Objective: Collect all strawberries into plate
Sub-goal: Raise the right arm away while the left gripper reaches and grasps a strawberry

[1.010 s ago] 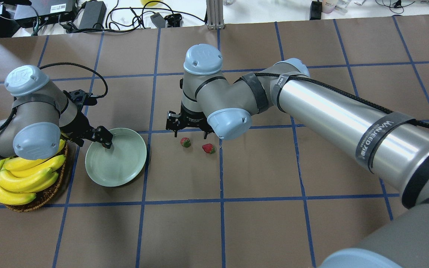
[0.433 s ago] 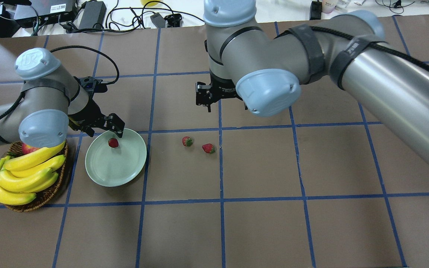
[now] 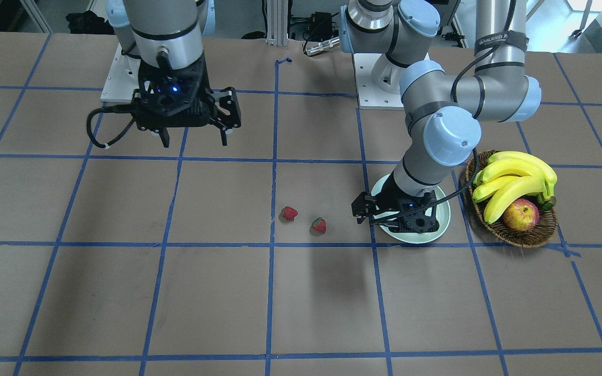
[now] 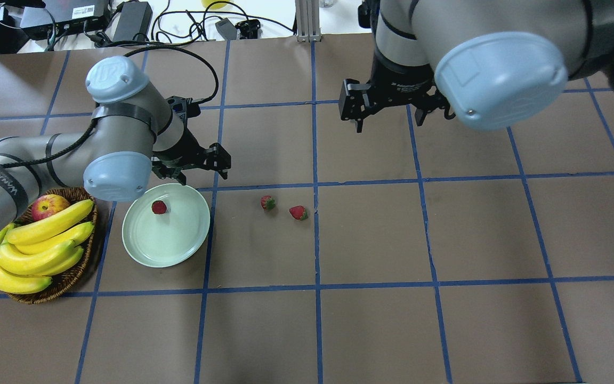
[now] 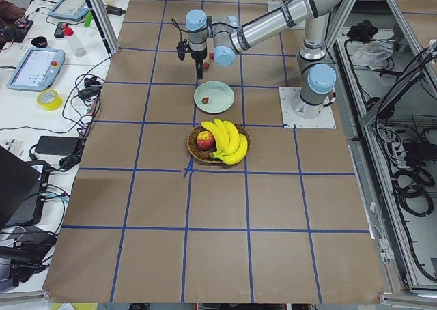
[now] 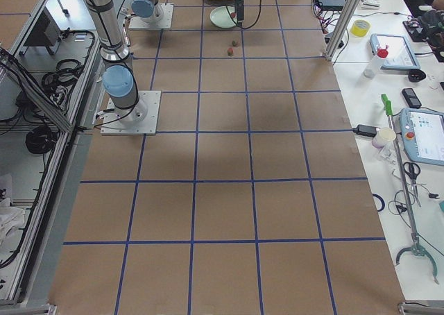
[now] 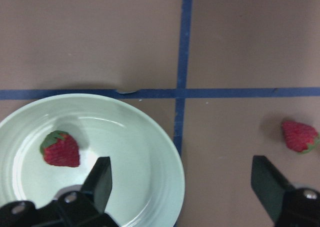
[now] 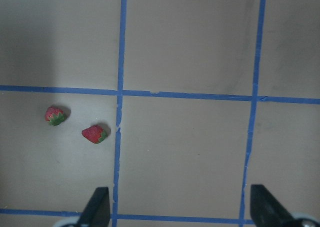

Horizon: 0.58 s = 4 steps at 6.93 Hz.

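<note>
One strawberry [image 4: 159, 207] lies in the pale green plate [image 4: 144, 250], near its far side; it also shows in the left wrist view [image 7: 61, 149]. Two more strawberries [image 4: 268, 202] [image 4: 298, 213] lie on the brown table to the right of the plate, close together. My left gripper [image 4: 195, 169] is open and empty above the plate's far right rim [image 7: 165, 152]. My right gripper [image 4: 387, 121] is open and empty, raised high and beyond the two loose strawberries [image 8: 54, 115] [image 8: 94, 134].
A brown wicker basket [image 4: 64, 281] with yellow bananas [image 4: 35, 250] and a red-yellow apple [image 4: 48, 205] stands just left of the plate. Blue tape lines grid the table. Cables and boxes [image 4: 126, 21] lie past the far edge.
The strawberry now lies uncovered in the plate. My left gripper has moved off it to the right, past the plate's far rim. My right gripper has risen and drawn away from the two loose strawberries.
</note>
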Each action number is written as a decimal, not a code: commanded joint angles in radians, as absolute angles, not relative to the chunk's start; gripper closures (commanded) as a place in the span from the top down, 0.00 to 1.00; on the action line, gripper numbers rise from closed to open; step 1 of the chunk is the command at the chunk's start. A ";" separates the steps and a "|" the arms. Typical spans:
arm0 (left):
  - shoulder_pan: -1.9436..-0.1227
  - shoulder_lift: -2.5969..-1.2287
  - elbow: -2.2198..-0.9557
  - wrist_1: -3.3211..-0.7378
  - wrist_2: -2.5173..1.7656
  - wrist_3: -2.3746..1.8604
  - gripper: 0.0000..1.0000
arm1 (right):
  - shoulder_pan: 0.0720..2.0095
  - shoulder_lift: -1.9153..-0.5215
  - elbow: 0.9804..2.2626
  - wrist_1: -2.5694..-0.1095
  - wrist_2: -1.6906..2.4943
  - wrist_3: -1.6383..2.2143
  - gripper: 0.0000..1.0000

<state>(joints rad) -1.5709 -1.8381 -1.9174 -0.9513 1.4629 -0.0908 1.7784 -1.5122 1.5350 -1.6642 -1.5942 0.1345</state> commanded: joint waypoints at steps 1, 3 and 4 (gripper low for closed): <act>-1.699 -1.932 -1.914 -0.859 1.462 -0.313 1.00 | 1.688 -1.558 1.534 -1.638 -1.597 0.034 1.00; -1.744 -1.983 -1.893 -0.830 1.460 -0.385 1.00 | 1.675 -1.562 1.535 -1.637 -1.603 0.008 1.00; -1.752 -2.008 -1.891 -0.830 1.459 -0.388 0.93 | 1.675 -1.563 1.539 -1.635 -1.603 0.011 1.00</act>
<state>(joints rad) -1.7374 -1.9770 -1.8968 -0.8353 1.4607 -0.3670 1.6785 -1.5608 1.5358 -1.6370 -1.6014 0.0140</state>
